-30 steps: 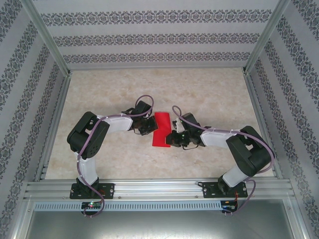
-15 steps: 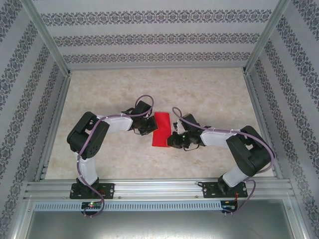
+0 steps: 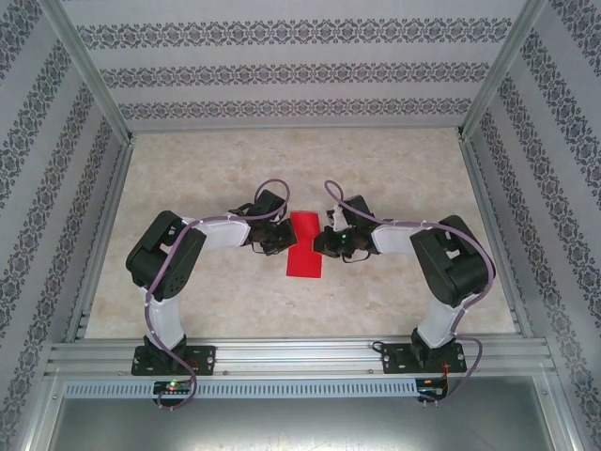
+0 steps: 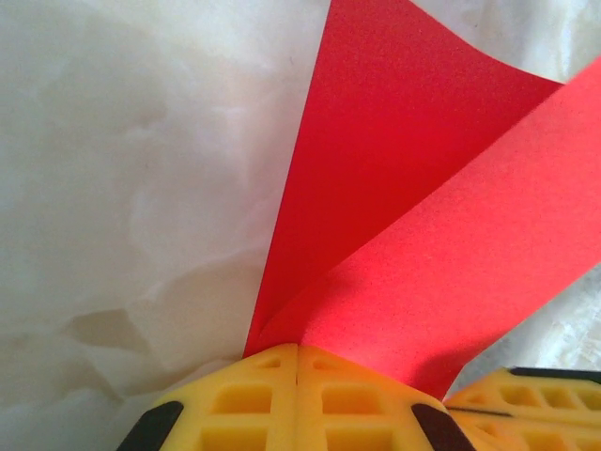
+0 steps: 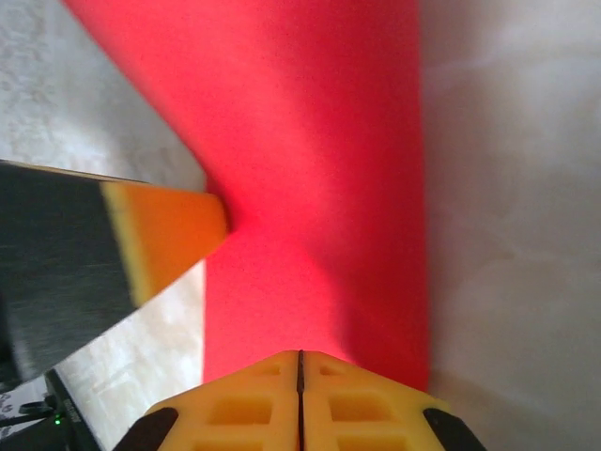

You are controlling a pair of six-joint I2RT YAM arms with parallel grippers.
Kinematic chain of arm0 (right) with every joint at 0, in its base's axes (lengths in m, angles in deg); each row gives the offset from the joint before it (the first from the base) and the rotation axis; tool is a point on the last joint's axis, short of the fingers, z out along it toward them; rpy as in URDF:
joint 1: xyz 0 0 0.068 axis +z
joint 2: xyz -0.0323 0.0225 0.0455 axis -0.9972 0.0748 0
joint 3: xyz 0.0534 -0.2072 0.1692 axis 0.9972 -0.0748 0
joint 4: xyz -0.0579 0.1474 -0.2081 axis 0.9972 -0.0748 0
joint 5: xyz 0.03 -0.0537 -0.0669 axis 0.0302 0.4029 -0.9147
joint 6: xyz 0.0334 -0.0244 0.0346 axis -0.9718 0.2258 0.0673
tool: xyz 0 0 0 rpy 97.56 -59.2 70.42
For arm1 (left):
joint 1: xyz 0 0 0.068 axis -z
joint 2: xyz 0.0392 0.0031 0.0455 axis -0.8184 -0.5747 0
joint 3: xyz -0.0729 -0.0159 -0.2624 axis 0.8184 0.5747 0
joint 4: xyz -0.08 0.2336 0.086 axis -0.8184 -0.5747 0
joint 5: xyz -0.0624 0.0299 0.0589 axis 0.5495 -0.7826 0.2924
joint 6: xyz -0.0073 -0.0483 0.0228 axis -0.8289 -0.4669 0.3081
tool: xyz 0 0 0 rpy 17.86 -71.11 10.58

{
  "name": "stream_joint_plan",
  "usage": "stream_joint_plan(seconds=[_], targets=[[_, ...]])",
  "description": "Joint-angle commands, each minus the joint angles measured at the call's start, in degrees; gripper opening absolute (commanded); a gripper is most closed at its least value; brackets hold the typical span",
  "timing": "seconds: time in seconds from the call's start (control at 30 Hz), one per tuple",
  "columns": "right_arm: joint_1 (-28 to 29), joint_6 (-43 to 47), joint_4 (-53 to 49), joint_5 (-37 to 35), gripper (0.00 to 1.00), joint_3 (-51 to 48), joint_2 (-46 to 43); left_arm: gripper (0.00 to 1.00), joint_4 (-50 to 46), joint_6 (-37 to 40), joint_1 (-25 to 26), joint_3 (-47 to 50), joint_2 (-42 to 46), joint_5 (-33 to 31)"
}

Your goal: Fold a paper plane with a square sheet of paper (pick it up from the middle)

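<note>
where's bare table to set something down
The far half of the table, between the paper and the back wall, is bare. So is the near strip between the paper and the arm bases. Crowded at centre, where the left gripper and right gripper meet at the paper.

We see both arms bent at the elbow, reaching inward with wrists low and tips nearly facing each other. The left gripper (image 3: 283, 239) has its fingers pressed together on the red paper (image 4: 394, 188). The right gripper (image 3: 320, 245) is closed too, seemingly pinching the same sheet.
</note>
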Motion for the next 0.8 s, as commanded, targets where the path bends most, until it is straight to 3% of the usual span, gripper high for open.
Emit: stream_joint_plan(seconds=[0.0,0.2,0.43,0.77], targets=[[-0.57,1.19,2.25,0.06,0.08,0.08,2.08,0.0,-6.99,1.41,-0.14,0.7,-0.99,-2.83],[-0.33,-0.02,1.49,-2.08,0.08,-0.87,3.78,0.0,-6.99,1.29,-0.17,0.73,-0.98,-2.93],[-1.05,-1.94,2.92,1.02,0.09,0.77,-3.17,0.0,-7.28,1.48,-0.15,0.49,-1.04,-2.99],[-3.11,1.3,1.78,3.12,0.08,5.77,5.45,0.0,-7.25,1.2,-0.09,0.61,-0.45,-3.14]])
